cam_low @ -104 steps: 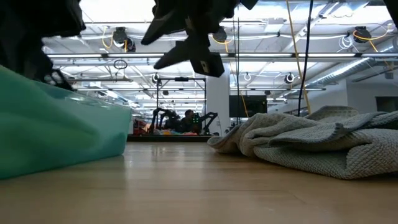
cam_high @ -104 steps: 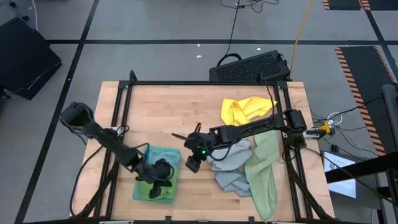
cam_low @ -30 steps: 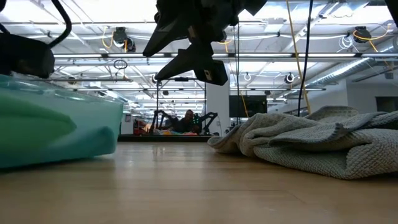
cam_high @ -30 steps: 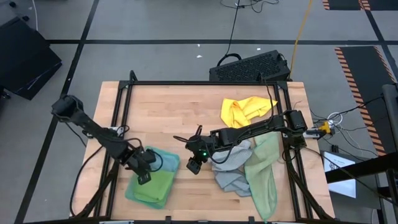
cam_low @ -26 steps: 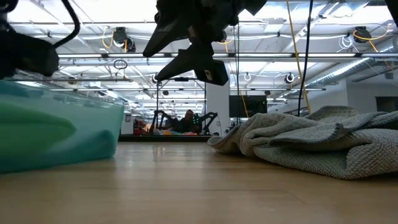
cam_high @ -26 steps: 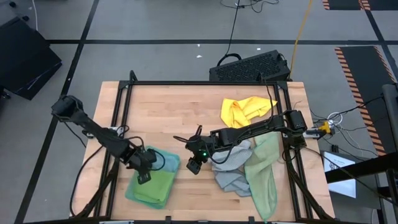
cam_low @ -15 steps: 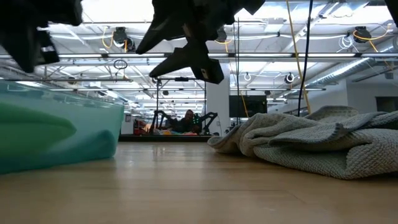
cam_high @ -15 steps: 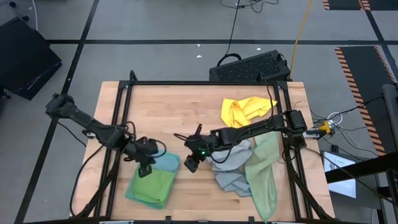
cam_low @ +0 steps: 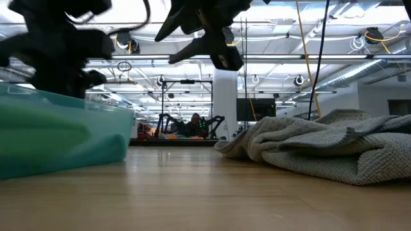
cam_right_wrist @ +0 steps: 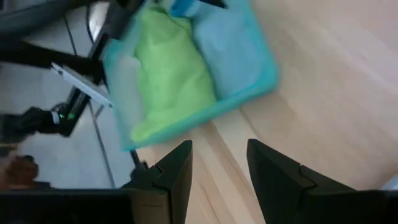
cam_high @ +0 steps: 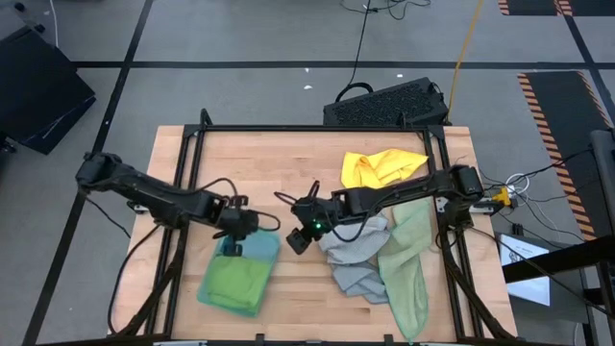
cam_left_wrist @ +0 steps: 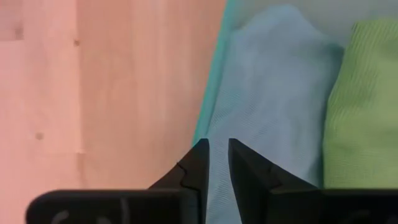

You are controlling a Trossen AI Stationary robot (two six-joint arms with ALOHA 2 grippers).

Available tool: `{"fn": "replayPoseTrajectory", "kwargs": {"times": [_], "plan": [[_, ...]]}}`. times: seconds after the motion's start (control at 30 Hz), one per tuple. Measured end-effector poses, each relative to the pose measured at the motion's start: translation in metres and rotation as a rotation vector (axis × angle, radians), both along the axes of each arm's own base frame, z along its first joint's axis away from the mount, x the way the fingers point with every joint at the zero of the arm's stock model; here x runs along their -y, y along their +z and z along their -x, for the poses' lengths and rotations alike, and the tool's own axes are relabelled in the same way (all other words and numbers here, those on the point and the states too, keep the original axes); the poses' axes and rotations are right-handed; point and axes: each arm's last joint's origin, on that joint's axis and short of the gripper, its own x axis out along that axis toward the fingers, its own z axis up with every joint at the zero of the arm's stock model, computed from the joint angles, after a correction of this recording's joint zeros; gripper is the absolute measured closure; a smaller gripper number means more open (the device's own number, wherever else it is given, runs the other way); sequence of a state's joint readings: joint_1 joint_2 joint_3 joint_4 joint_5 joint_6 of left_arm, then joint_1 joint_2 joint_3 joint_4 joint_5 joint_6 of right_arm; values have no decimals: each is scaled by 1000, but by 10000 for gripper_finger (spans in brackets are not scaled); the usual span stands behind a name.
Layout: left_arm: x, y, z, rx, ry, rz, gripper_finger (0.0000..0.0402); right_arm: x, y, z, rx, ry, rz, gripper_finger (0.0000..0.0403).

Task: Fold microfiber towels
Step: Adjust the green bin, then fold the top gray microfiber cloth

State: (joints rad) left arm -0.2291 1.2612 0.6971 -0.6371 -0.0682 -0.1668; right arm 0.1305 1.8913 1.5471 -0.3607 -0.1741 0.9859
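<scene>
Microfiber towels: folded stack (cam_high: 237, 274) at the near-left of the table (cam_high: 288, 163), left gripper (cam_high: 233, 234) just above it.

High view: left gripper has moved from over the stack's middle to its far edge; judged, this placement is done. Right gripper (cam_high: 299, 237) is moving just right of the stack, jaws apart, empty. Grey towel (cam_high: 354, 252), sage towel (cam_high: 408, 264) and yellow towel (cam_high: 380, 168) lie unfolded right of the stack.
Low view: stack cut off at frame edge.
Left wrist: fingers (cam_left_wrist: 198, 163) nearly together over the light blue towel (cam_left_wrist: 267, 106), gripping nothing; whether they touch cloth cannot be told.
</scene>
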Motion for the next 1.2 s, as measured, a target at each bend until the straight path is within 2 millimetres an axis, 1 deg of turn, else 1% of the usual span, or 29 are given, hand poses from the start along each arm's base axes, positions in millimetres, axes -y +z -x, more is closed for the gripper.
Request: {"fn": "replayPoseTrajectory", "kwargs": {"times": [0.1, 0.2, 0.27, 0.4, 0.63, 0.7, 0.8, 0.93, 1.03, 1.1, 1.2], "plan": [[-10, -6, -5, -22, -3, -24, 337, 5, 5, 6, -32, -53, 24, 259], [-20, -6, -6, -26, 4, -41, 337, 9, 10, 10, -35, -97, 53, 259], [-28, -6, -7, -24, 20, -85, 337, 11, 11, 9, -27, -118, 59, 259], [-48, -5, -5, -44, 55, -157, 337, 15, 11, 10, -38, -150, 59, 259], [-82, -4, 4, -122, 131, -183, 337, 23, 10, 10, -54, -214, 80, 259], [-88, 3, 5, -132, 135, -156, 337, 26, 9, 10, -65, -223, 77, 259], [-92, 19, 9, -110, 122, -104, 337, 31, 7, 13, -102, -243, 73, 259], [-92, 48, 9, 17, 133, -95, 337, 40, 8, 22, -179, -220, 72, 259], [-92, 67, 10, 114, 164, -95, 337, 49, 15, 39, -275, -215, 88, 259], [-92, 77, 10, 180, 196, -89, 337, 54, 24, 51, -315, -206, 109, 259], [-91, 84, 12, 230, 255, -63, 337, 58, 38, 70, -353, -138, 165, 259]]}}
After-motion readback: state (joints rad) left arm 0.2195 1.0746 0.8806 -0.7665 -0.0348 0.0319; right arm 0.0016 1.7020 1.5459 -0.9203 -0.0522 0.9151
